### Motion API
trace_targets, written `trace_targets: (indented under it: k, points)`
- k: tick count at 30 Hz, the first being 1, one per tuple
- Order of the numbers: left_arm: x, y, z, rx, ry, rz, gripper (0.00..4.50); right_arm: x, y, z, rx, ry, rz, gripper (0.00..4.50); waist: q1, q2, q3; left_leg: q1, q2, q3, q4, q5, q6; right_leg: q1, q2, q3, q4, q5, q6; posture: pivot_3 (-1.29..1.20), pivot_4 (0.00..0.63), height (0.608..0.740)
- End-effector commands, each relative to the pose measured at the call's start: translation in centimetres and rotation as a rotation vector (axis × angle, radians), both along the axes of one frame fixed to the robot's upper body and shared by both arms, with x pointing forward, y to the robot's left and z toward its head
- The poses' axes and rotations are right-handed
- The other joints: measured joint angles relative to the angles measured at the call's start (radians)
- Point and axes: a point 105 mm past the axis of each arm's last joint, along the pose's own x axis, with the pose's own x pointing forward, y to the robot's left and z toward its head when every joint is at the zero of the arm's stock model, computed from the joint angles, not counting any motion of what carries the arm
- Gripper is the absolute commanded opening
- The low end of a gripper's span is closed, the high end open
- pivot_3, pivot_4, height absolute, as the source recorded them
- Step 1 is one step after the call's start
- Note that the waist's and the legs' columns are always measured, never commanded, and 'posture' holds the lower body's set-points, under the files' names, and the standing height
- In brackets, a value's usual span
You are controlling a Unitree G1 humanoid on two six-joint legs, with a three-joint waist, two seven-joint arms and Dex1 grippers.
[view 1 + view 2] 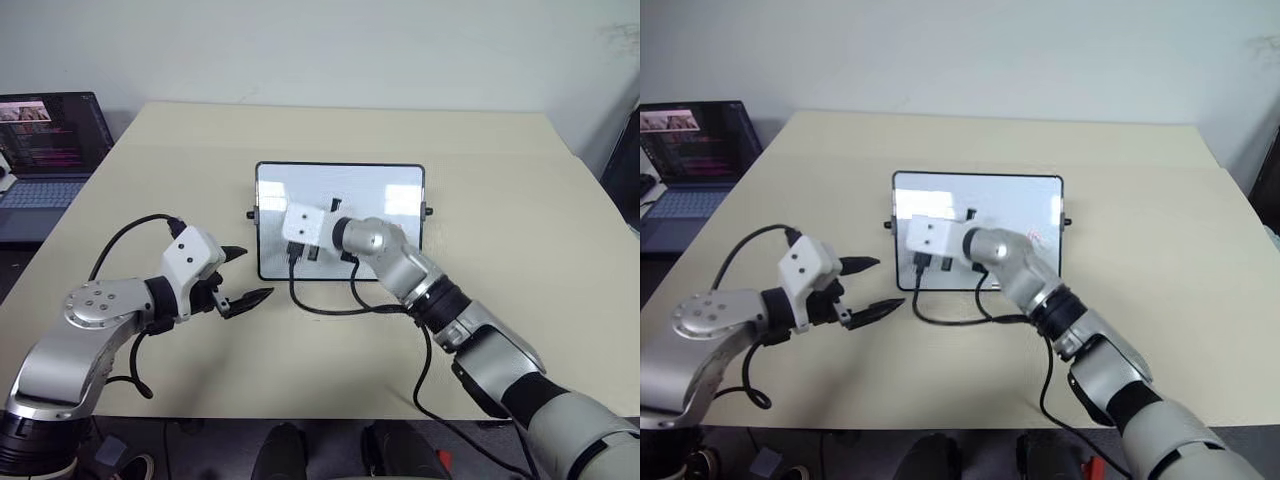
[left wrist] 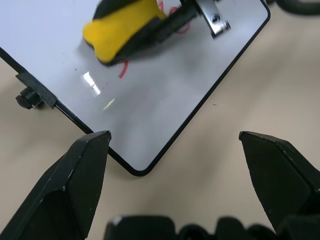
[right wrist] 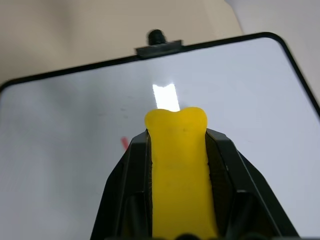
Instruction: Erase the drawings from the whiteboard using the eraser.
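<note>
Gripping the eraser (image 3: 180,170) between its two black fingers, the right gripper (image 3: 177,150) had its jaws clamped tight on the sides of the oblong yellow block, whose soft-looking rounded tip bulged out past the fingertips with a shallow notch at its end. In the left wrist view the same block showed a dark underside and hung low over the whiteboard (image 1: 390,190); whether it touched the surface could not be told. That board was a small glossy white rectangle with a thin black frame, rounded corners and a little black knob on each short side, lying flat in the middle of the tabletop (image 1: 520,200), a matte pale beige slab. Red marker strokes of the drawings (image 2: 123,70) peeped out beside the eraser, a short slanted dash and part of a loop; the rest was hidden behind the block and fingers.

The left gripper (image 1: 243,276) hovered above the tabletop just off the board's near left corner, its jaws spread wide and holding nothing, the pointed black fingers well apart. Black cables looped from both white wrist housings across the tabletop. A laptop (image 1: 45,150) with a lit screen stood off the far left edge.
</note>
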Motion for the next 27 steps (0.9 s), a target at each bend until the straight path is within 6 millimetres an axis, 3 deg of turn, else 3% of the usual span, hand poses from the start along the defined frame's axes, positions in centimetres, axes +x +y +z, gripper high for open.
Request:
trace_targets:
  k: [1,5,11,21,24,27]
  points:
    - [0.1,-0.5,0.7,0.002,-0.043,-0.024,4.5,-0.5,-1.5,-3.3,-0.12,0.111,-0.001,1.1,0.0,0.0,0.0,0.0,0.0,0.0,0.0,0.0,0.0,0.0,0.0,0.0,0.0,0.0,0.0,0.0,0.15,0.74]
    - [0.0,-0.7,0.6,0.0,-0.043,-0.028,4.5,-1.4,-1.7,-4.2,-0.163,0.148,0.028,1.1,-0.001,0.0,0.0,0.0,0.0,0.0,0.0,0.0,0.0,0.0,0.0,0.0,0.0,0.0,0.0,0.0,0.15,0.74]
    - [0.1,-0.7,0.6,0.003,-0.044,-0.032,4.5,1.2,-1.7,0.0,-0.039,-0.054,-0.075,1.1,-0.001,0.0,0.0,0.001,0.0,0.0,0.001,0.0,0.0,0.0,0.0,0.0,0.003,0.0,0.0,0.0,0.15,0.74]
    - [0.0,-0.8,0.6,0.002,-0.045,-0.04,4.5,-0.7,-2.4,-3.8,-0.187,0.109,0.001,1.1,0.0,0.0,0.0,0.001,0.0,0.0,0.0,0.0,0.0,0.0,0.0,0.0,0.002,0.0,0.0,0.0,0.15,0.74]
    - [0.0,-0.8,0.7,0.003,-0.045,-0.043,4.5,-0.9,-2.2,-3.7,-0.187,0.105,0.008,1.1,-0.001,0.0,0.0,0.001,0.0,0.0,0.0,0.0,0.0,0.0,0.0,0.0,0.002,0.0,0.0,0.0,0.15,0.74]
    - [0.1,-0.9,0.6,0.002,-0.044,-0.048,4.5,0.4,-1.8,-1.2,-0.097,-0.003,-0.044,1.1,-0.001,0.0,0.0,0.001,0.0,0.0,0.0,0.0,0.0,0.0,0.0,0.0,0.003,0.0,0.0,0.0,0.15,0.74]
